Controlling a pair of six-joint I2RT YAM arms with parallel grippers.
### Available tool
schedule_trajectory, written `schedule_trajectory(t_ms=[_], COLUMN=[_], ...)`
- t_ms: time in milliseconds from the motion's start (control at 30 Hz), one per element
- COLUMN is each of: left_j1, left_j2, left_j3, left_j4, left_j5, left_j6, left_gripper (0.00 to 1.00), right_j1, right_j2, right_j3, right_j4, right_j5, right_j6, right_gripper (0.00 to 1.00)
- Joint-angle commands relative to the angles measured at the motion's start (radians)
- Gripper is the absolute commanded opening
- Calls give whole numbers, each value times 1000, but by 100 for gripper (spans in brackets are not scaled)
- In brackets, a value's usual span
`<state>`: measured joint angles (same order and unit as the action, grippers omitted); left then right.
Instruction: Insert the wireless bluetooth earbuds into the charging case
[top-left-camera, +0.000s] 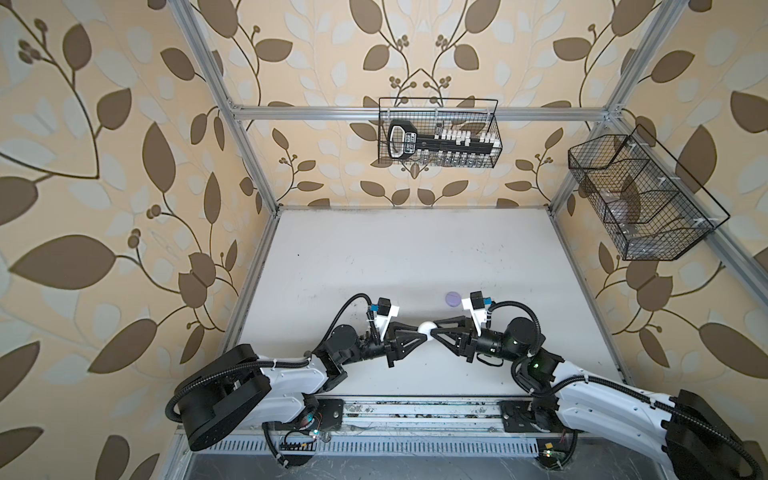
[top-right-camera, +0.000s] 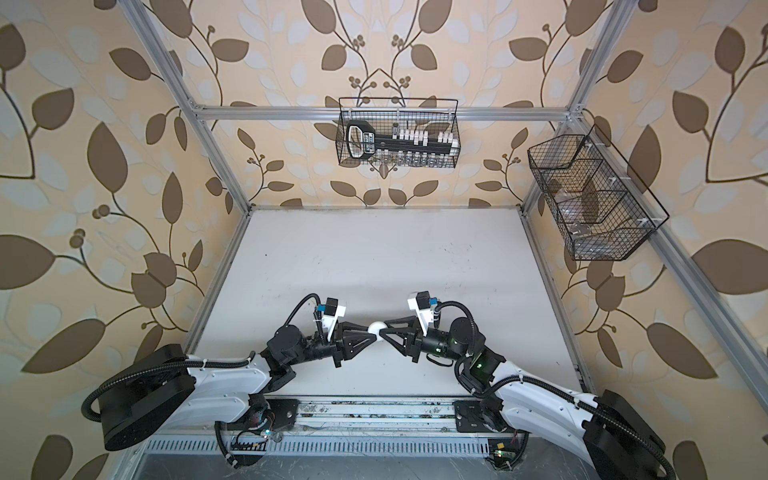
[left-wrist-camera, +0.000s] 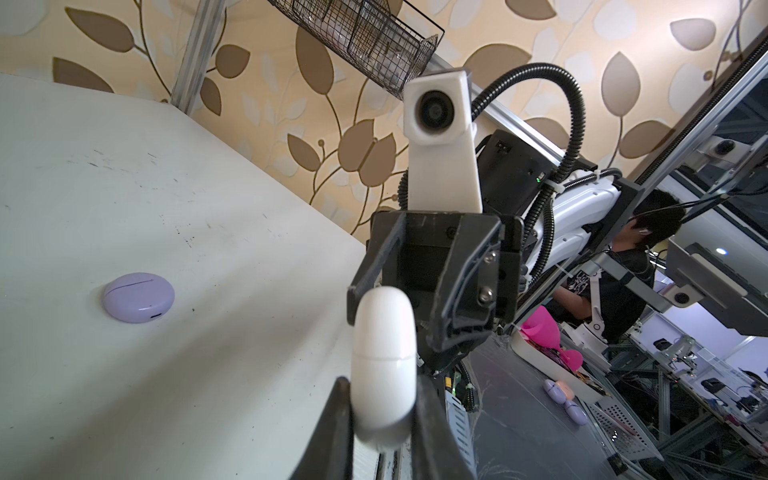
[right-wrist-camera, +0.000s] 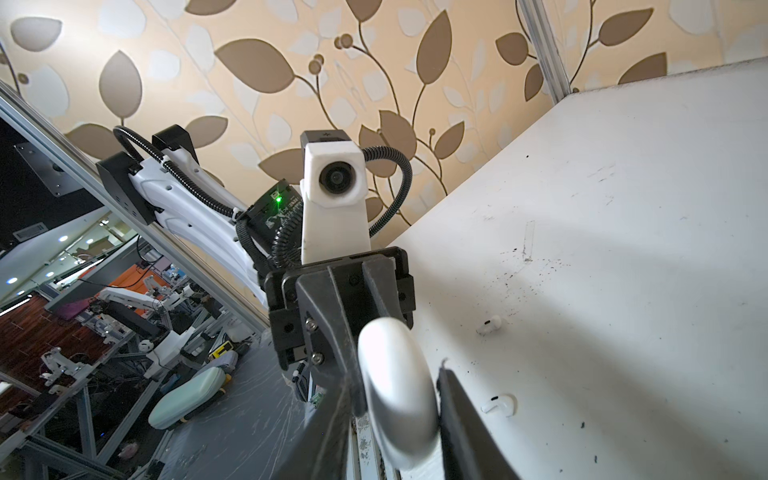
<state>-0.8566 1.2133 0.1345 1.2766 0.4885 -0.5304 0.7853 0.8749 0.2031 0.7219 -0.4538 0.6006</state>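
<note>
White charging case aloft and shut: nothing inserted yet.

From the left, the left hand is clamped on the case and holds it clear of the worktop. The right hand has a finger on either side of the same case, but whether they press it cannot be told. Just beyond, a lavender case lies shut on the worktop. Two white earbuds lie loose on the worktop, apart from each other, so opening a lid and every insertion appear left to do.
</note>
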Motion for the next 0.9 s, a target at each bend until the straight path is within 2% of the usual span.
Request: schedule_trajectory(t_ms=[0, 133, 333, 467, 533, 667, 800, 867], left_j1=[7, 7, 7, 7, 7, 8, 2, -3], left_j2=[20, 42, 54, 39, 18, -58, -178, -202], left_j3=[47, 54, 65, 66, 68, 77, 109, 102], left_j4=[118, 144, 124, 95, 72, -51, -301, -318], left_j5=[-1, 5, 11, 16, 18, 25, 20, 12], left_j6=[-37, -51, -52, -43, -35, 7, 81, 93], left_gripper=[0, 0, 1, 27, 36, 47, 52, 53], right_j1=[12, 11, 8, 4, -2, -18, -22, -25], right_j2=[-15, -23, -41, -66, -73, -104, -139, -151], right_j3=[37, 41, 56, 74, 82, 89, 93, 93], right_j4=[8, -7, -47, -105, -131, -195, -266, -294], right_j5=[-60, -62, -66, -69, -76, -91, -94, -93], right_j6=[-11, -12, -23, -45, -53, -70, -90, -98], right_gripper=[32, 28, 12, 10, 10, 10, 10, 10])
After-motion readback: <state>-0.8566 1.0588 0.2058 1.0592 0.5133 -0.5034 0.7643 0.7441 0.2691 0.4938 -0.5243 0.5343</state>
